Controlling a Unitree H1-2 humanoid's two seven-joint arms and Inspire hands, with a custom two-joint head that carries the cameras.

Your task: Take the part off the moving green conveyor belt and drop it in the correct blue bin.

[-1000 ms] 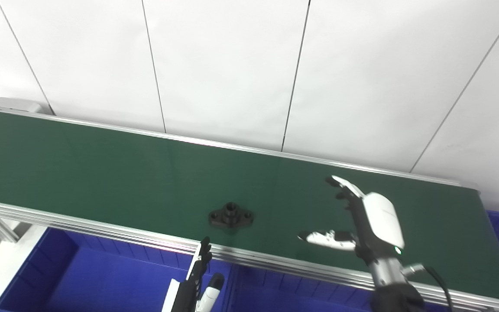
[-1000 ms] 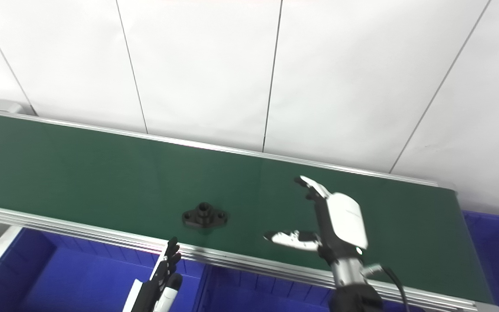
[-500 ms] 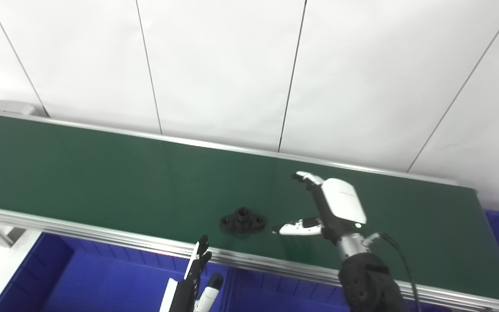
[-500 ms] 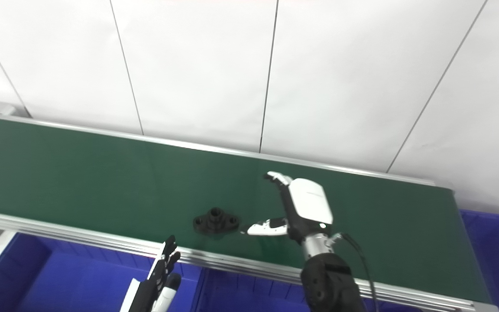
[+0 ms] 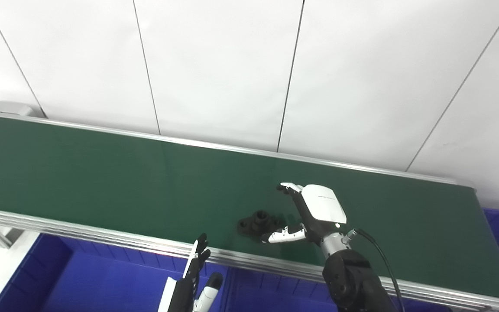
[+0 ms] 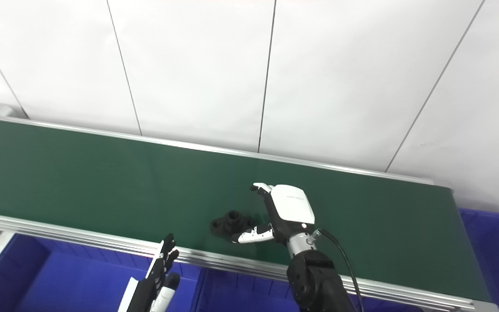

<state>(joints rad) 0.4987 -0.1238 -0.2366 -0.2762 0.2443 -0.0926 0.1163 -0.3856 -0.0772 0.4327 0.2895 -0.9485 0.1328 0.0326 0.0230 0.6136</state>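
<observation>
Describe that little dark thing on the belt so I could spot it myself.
Find the long green conveyor belt, then its near edge around the middle. The black part lies there, flat with a raised round hub, just left of the white right hand, the only loose object on the belt.

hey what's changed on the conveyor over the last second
The black part rode rightward along the green belt. The right robot hand, open, came left and down to meet it, thumb beside the part; not yet gripped. The left robot hand stayed over the blue bin.
</observation>
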